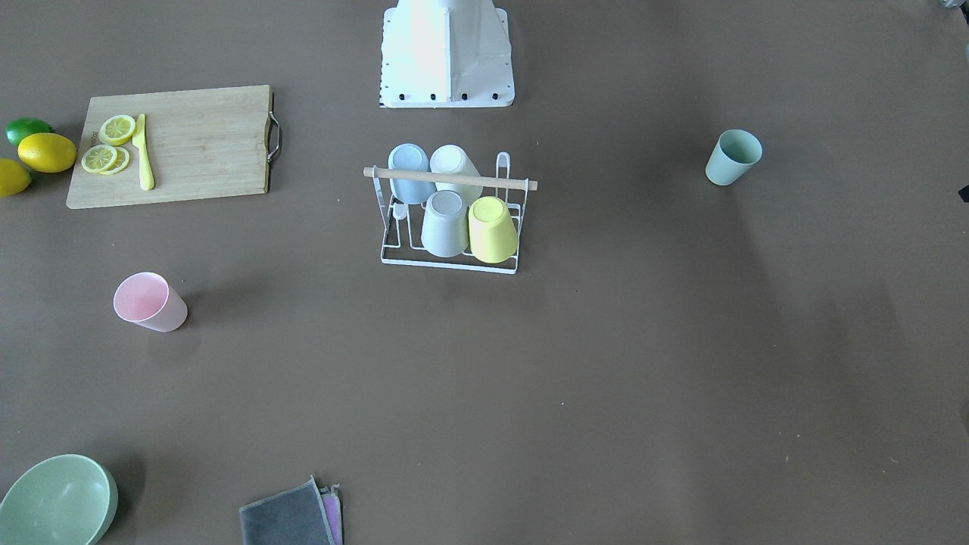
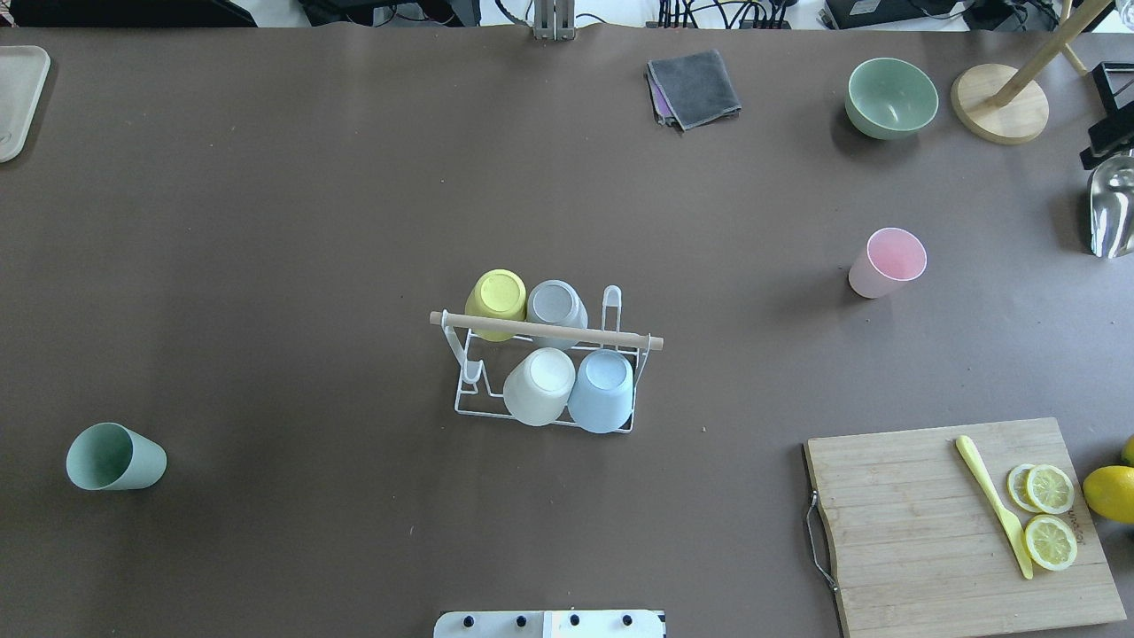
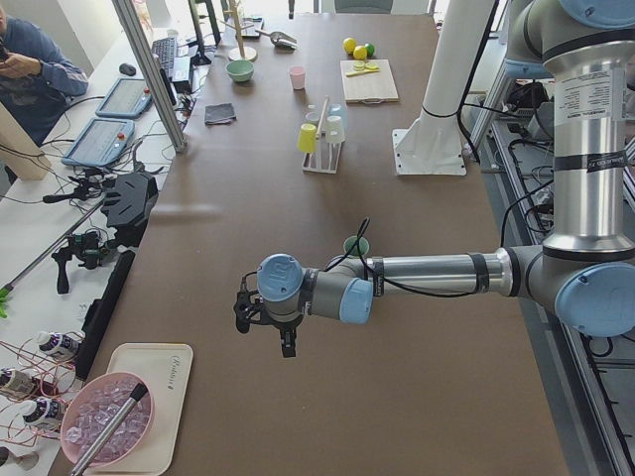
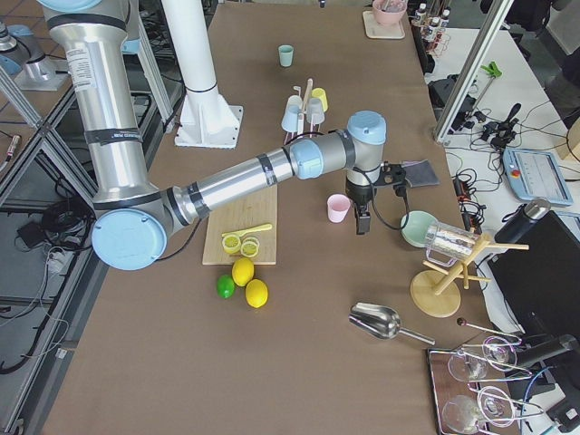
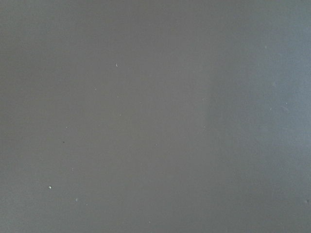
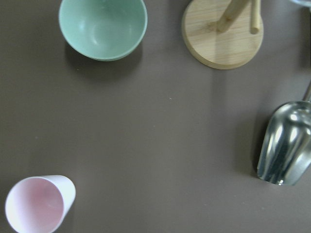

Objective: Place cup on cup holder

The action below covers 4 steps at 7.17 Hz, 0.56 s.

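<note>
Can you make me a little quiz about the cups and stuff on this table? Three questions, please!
1. True or false: the pink cup stands on the table, away from the cup holder.
2. How many cups sit upside down on the cup holder? A) two B) four C) six
3. Fill in the gap: the knife on the cutting board is coloured ____.

Key:
1. True.
2. B. They are the yellow cup, grey cup, white cup and blue cup.
3. Yellow.
</note>
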{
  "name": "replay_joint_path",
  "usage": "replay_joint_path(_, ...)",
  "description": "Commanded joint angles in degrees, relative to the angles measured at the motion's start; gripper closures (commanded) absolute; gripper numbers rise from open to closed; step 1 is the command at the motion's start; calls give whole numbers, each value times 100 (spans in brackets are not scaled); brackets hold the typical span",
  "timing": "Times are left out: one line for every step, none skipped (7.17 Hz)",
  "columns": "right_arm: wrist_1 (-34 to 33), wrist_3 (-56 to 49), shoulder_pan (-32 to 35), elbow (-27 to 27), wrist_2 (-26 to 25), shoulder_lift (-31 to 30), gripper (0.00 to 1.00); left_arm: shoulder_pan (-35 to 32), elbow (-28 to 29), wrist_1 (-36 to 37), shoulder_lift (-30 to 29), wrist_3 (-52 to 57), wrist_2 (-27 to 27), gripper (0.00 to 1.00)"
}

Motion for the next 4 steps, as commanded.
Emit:
replay_joint_path(0, 893, -831, 1, 7, 604, 0, 380, -35, -5, -290, -9, 43, 2)
replay_joint_path(-17, 1045, -1043, -112, 25, 720, 0, 591, -79, -6, -431, -10, 78, 2)
replay_joint_path(-43, 1003, -1150, -375, 77, 921, 0, 828, -158, 3, -581, -10, 383, 2)
replay_joint_path(-87, 977, -1238, -882, 373, 1271, 0, 1178, -271, 12, -678, -10, 569, 2)
